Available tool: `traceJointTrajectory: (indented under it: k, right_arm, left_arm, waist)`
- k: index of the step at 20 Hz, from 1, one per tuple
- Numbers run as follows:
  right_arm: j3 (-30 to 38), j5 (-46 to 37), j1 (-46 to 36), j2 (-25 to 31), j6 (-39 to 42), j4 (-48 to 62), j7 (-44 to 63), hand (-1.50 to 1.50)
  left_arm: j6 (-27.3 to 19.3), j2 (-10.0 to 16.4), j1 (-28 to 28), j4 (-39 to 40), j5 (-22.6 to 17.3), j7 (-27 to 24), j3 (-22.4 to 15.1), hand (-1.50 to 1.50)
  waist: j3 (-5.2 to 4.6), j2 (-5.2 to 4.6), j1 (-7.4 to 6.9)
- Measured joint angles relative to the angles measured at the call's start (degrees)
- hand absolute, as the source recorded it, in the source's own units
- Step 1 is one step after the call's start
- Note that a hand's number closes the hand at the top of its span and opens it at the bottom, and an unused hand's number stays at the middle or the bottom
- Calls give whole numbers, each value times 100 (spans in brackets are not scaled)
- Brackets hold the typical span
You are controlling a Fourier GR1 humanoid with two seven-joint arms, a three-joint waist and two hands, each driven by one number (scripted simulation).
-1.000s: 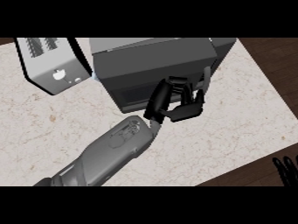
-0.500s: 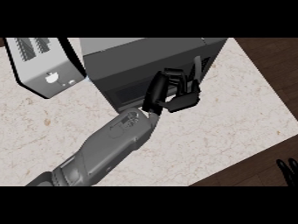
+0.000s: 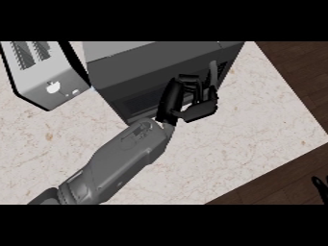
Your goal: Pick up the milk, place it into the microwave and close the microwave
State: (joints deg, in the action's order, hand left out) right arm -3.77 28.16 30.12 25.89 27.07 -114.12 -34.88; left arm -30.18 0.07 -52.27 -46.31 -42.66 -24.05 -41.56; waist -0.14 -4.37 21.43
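The grey microwave stands at the back of the counter, its dark front face turned toward me. My left hand rests against that front near its right side, fingers curled, with nothing held in it. No milk carton shows anywhere in the view; the microwave's inside is hidden. Only the fingertips of my right hand show, upright at the lower right edge, resting off the counter.
A silver toaster stands tilted just left of the microwave. The pale marble counter ends at the right and front in an edge over dark wooden floor.
My left hand has slid up and pressed closer against the microwave's front, its fingers staying curled. The microwave's front face now looks flatter against its body. The right hand has slid further out of view.
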Motion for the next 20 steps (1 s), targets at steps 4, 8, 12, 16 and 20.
traceJointTrajectory:
  k: [4,8,12,16,20]
  right_arm:
    - [41,110,14,61,26,-123,37,-150]
    - [10,284,82,94,87,-221,92,-150]
    - [4,430,148,141,133,-293,149,-150]
    - [33,541,183,218,175,-370,210,-150]
    - [70,631,231,299,219,-461,263,-150]
  left_arm:
    - [-8,-5,-26,56,-109,-126,-21,150]
    - [-24,-8,-62,121,-200,-224,-51,150]
    - [-27,-9,-92,170,-284,-332,-84,150]
    - [-47,-8,-122,209,-381,-392,-136,150]
    - [-38,-8,-155,267,-462,-466,-172,150]
  waist:
    - [4,-6,35]
    - [11,-12,68]
    - [15,-20,79]
    - [16,-20,95]
    - [15,-24,121]
